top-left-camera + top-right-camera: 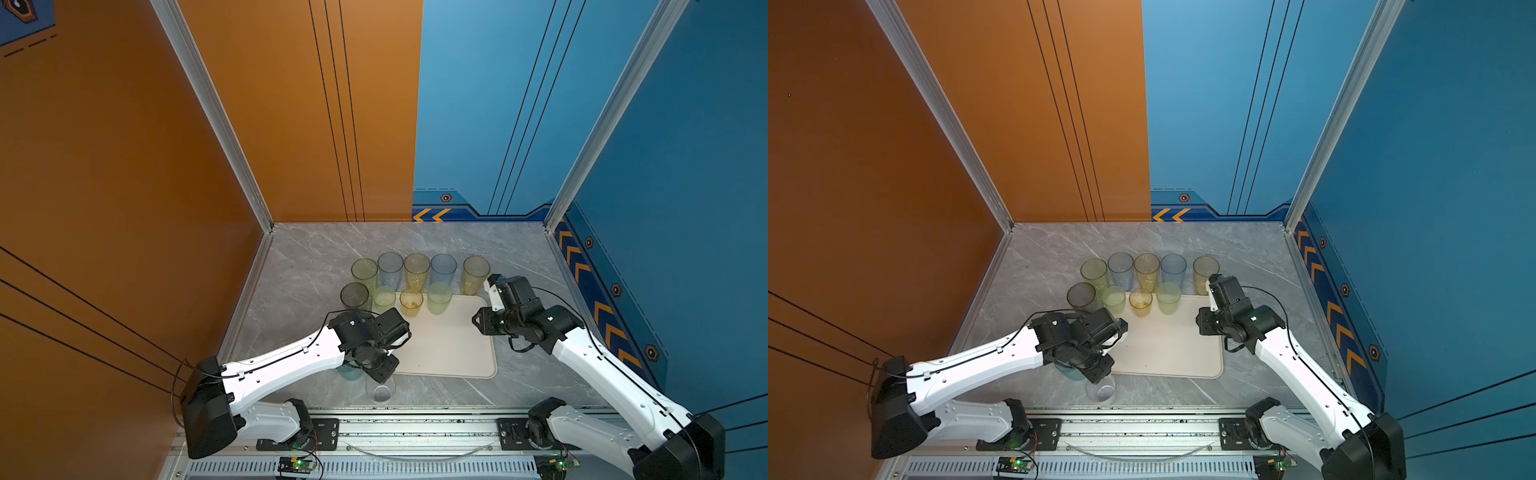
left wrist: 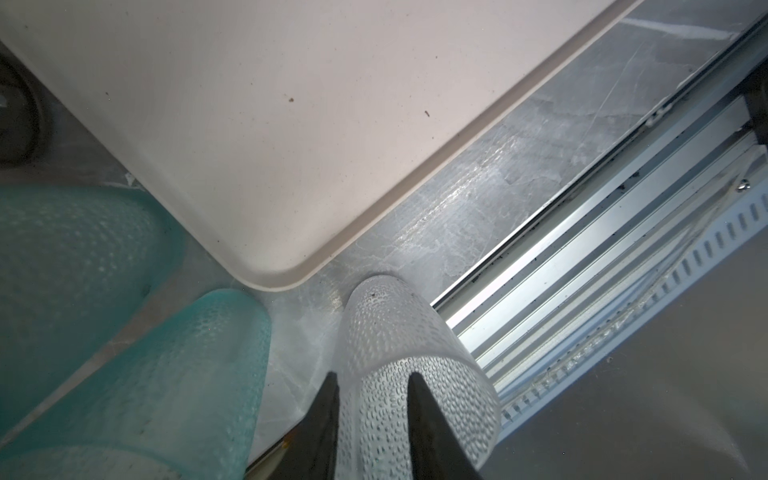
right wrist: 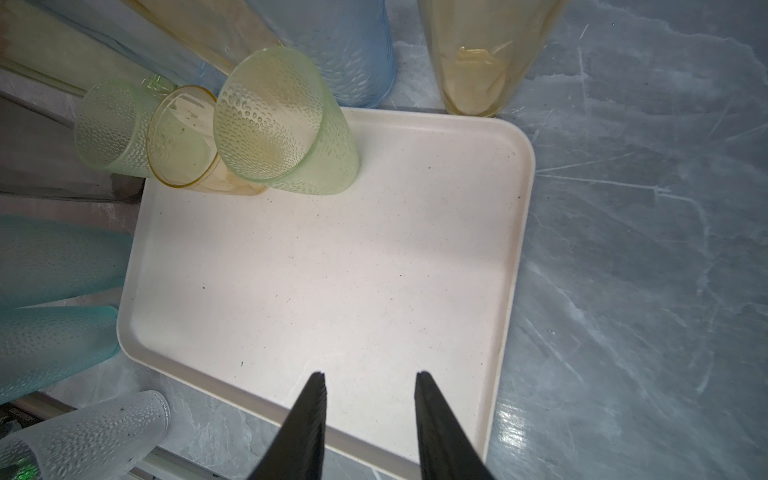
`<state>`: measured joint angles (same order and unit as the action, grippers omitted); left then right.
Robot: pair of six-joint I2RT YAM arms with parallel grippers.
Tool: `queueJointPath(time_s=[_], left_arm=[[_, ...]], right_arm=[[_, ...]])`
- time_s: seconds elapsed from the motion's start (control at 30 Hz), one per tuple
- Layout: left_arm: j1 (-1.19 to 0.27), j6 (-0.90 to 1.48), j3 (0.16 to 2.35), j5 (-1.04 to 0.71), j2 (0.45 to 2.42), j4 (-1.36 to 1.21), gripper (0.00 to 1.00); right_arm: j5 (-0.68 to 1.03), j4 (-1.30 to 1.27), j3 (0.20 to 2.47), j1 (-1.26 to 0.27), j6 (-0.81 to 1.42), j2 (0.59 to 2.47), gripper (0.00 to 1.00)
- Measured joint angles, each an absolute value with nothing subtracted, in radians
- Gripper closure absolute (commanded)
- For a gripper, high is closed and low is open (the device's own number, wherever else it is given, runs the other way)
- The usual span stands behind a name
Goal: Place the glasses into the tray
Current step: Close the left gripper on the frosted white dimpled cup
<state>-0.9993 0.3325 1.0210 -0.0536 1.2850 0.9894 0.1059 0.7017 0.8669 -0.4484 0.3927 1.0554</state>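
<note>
A yellow glass (image 1: 411, 302) and two green glasses (image 1: 439, 297) stand at the far edge of the tray (image 1: 451, 349). The other glasses stand around it on the table (image 1: 307, 266). The clear glass (image 2: 399, 332) is off the tray's near left corner, with teal glasses (image 2: 199, 374) beside it. The left gripper (image 2: 372, 380) is part open at the clear glass's rim and not clamped on it. The right gripper (image 3: 370, 376), part open and empty, hangs over the tray's right side.
</note>
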Motion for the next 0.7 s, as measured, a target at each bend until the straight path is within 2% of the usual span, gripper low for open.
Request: queueJointPath(time_s=[0.37, 0.7], left_arm=[[-1.001, 0.342, 1.021, -0.054, 1.309, 1.005, 0.66], [-1.001, 0.342, 1.039, -0.054, 1.330, 1.019, 0.68]], right_arm=[[0.106, 0.702, 0.854, -0.446, 0.393, 1.053, 0.65], [0.106, 0.702, 0.849, -0.437, 0.393, 1.051, 0.65]])
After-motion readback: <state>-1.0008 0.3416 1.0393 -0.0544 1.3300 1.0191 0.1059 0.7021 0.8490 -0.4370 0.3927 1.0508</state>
